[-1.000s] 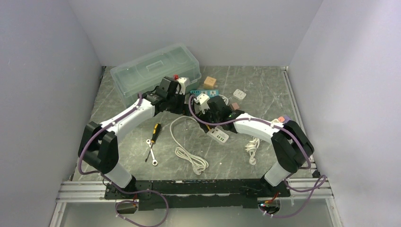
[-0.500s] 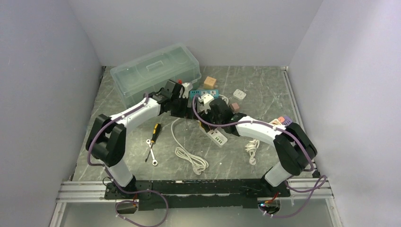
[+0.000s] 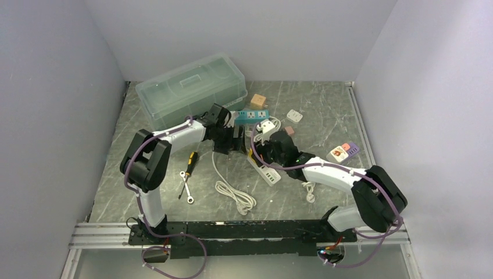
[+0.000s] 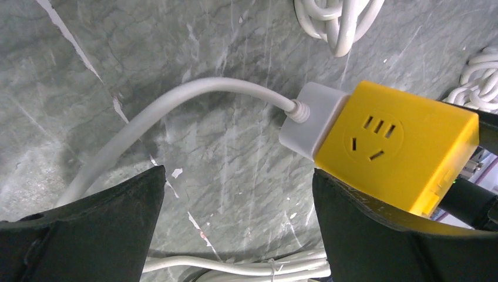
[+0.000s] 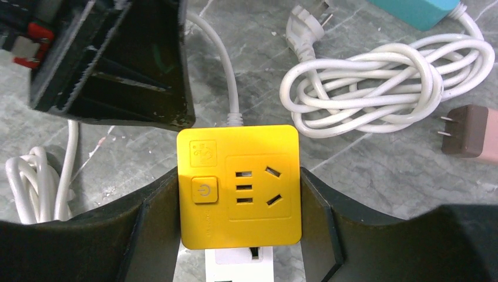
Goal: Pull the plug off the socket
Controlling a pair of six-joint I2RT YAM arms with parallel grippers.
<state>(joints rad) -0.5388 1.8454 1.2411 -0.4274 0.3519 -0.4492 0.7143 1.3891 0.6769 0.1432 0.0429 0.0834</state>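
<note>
Top external view: both arms reach in to the middle of the grey marbled table [image 3: 325, 104], their grippers close together over a long white plastic power strip [image 3: 268, 173].

A yellow cube-shaped plastic plug adaptor [image 5: 246, 194] sits on the cord end of that strip. In the right wrist view white plastic shows just below the cube, and a white round cord [image 4: 176, 97] leaves from the end beyond it.

The right gripper [image 5: 239, 176] is clamped on the yellow cube, with one black finger pressed flat to its left face and the other to its right face. The cube's top faces the camera, showing a power button and a set of socket slots.

The left gripper [image 4: 238, 173] stands with its fingers spread wide and holds nothing. The white cord runs across the gap between them. The cube lies just by its right finger [image 4: 382, 247], though the pictures do not show clearly whether they touch.

A knotted bundle of white cable [image 5: 387, 88] lies beyond the cube. To the bundle's right lies a brown two-pin plug [image 5: 467, 130], and a teal power strip [image 3: 251, 116] lies farther back. A clear plastic lidded box [image 3: 189, 87] stands at the back left. A screwdriver with a yellow and black handle [image 3: 190, 160] and a small steel wrench [image 3: 186, 189] lie near the left arm.
</note>
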